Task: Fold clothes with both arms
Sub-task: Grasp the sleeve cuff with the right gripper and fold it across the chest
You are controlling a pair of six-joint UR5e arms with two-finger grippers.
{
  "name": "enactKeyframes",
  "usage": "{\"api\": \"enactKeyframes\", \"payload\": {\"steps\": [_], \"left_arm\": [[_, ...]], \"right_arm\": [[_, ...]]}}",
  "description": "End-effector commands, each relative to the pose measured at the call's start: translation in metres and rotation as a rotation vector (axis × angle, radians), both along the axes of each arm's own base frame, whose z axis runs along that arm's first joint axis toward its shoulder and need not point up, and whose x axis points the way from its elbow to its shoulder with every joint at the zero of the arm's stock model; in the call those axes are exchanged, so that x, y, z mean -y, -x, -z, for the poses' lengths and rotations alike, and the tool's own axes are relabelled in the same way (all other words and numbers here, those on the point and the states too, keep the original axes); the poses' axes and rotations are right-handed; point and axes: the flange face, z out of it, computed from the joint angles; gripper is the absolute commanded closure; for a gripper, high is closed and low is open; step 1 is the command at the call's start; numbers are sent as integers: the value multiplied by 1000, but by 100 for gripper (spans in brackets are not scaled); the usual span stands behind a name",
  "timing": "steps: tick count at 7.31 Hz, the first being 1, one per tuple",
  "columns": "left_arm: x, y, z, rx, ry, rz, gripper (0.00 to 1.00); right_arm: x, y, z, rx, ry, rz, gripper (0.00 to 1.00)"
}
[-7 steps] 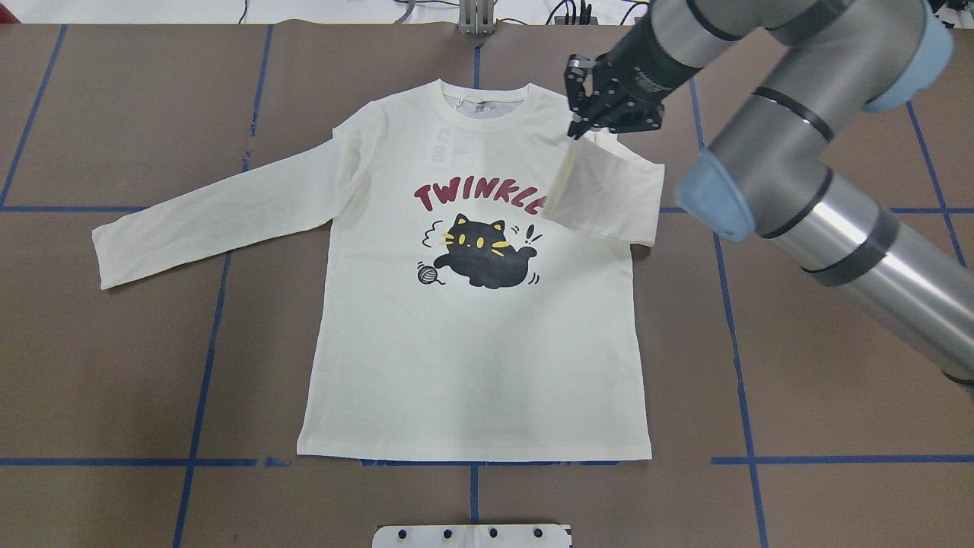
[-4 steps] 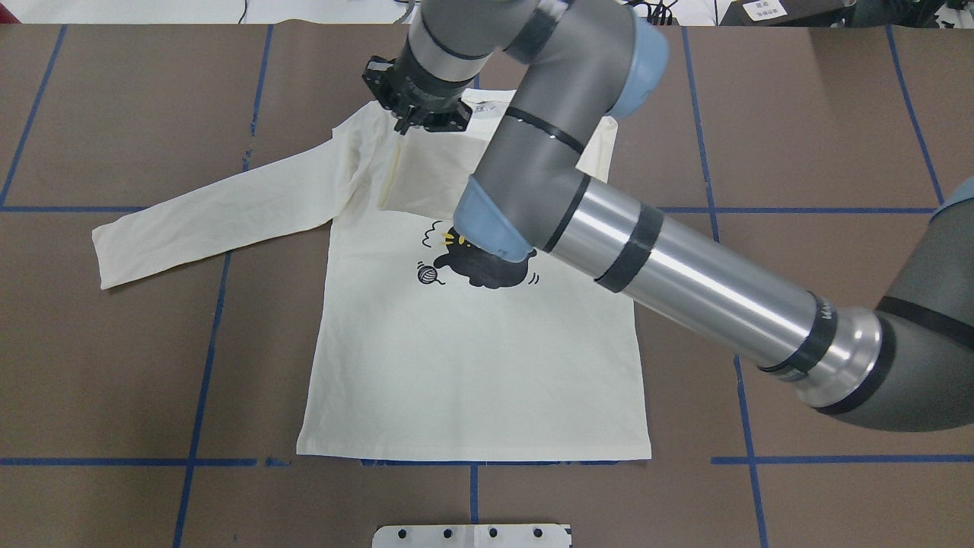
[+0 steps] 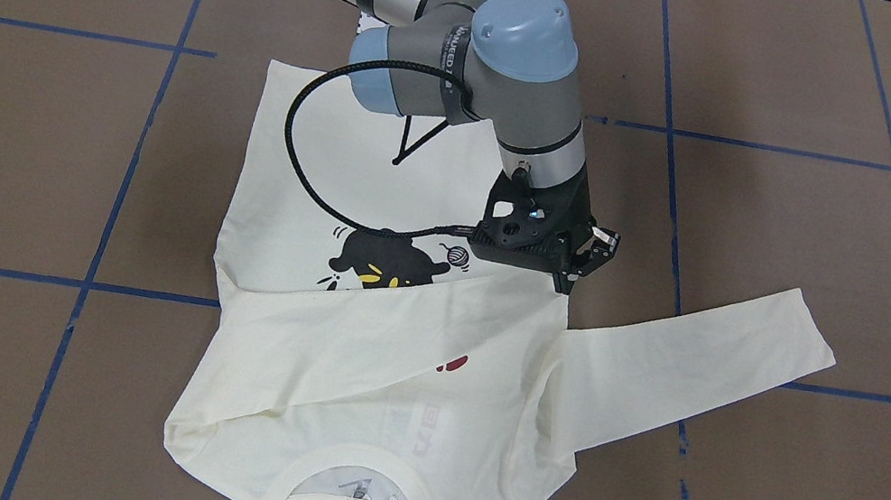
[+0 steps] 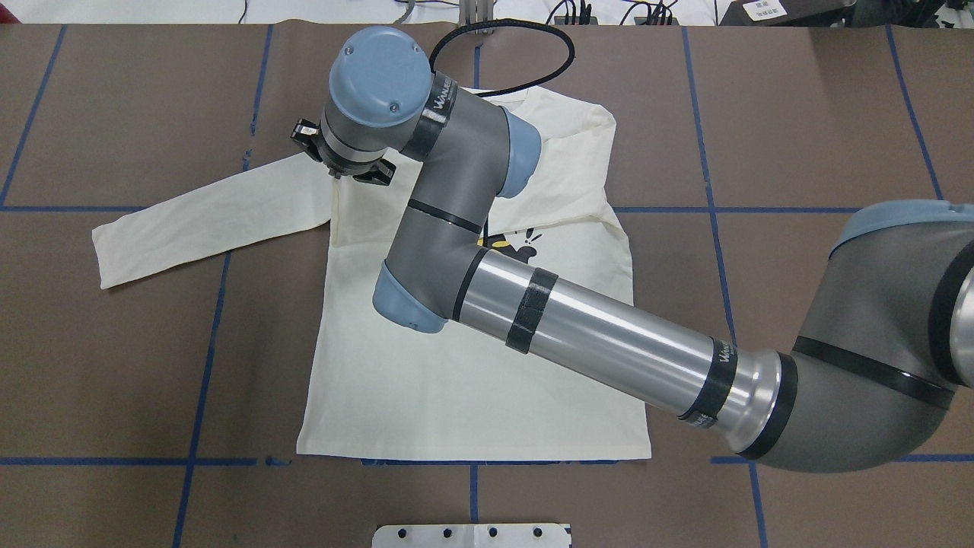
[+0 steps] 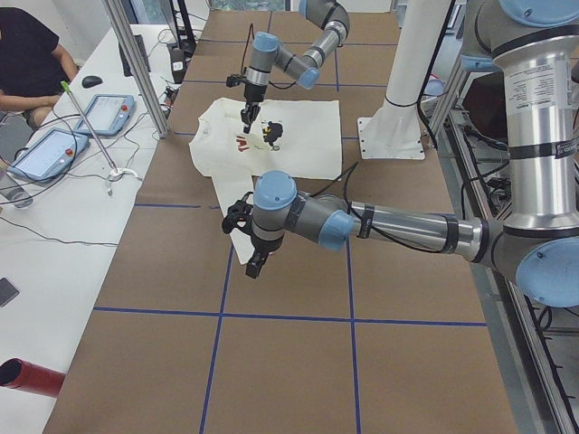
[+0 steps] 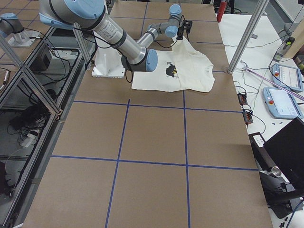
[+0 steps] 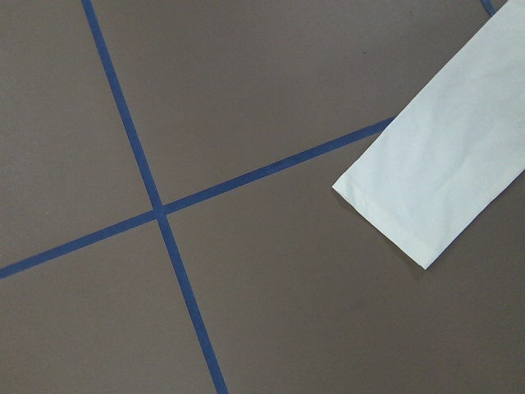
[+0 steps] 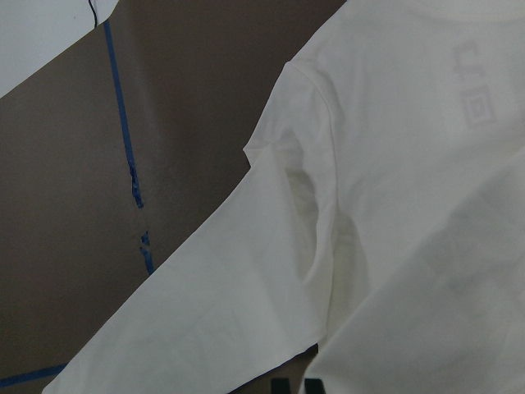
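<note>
cream sleeve (image 3: pixel 396 319) farther across (right arm (image 4: pixel 593 342))

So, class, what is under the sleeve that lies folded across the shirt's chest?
The printed front of the shirt. Beyond the folded sleeve, only part of the black cat and a scrap of red lettering show; the rest of the lettering is covered.

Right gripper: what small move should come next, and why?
Probably open, if closed, and lift the right gripper straight up. The shirt already has one sleeve folded across the chest, its end by the opposite shoulder under the gripper. Whether the jaws grip cloth is unclear.
</note>
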Motion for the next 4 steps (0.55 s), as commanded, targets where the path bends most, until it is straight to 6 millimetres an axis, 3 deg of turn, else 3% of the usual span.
{"api": "enactKeyframes", "payload": {"steps": [1,2,3,4], "left_arm": [[-1,-7,4,-52,37,4,0],[1,-26,14,-92,50,17,0],[1,-54,18,-122,130,71,0],[-1,-93,17,-135,235,119,0]], "right_arm": [[-6,19,3,-18,0,-15,10],[-7,17,9,-4,8,-20,7],[-9,2,18,33,26,-31,1],[2,-40,-32,38,55,-9,1]]}}
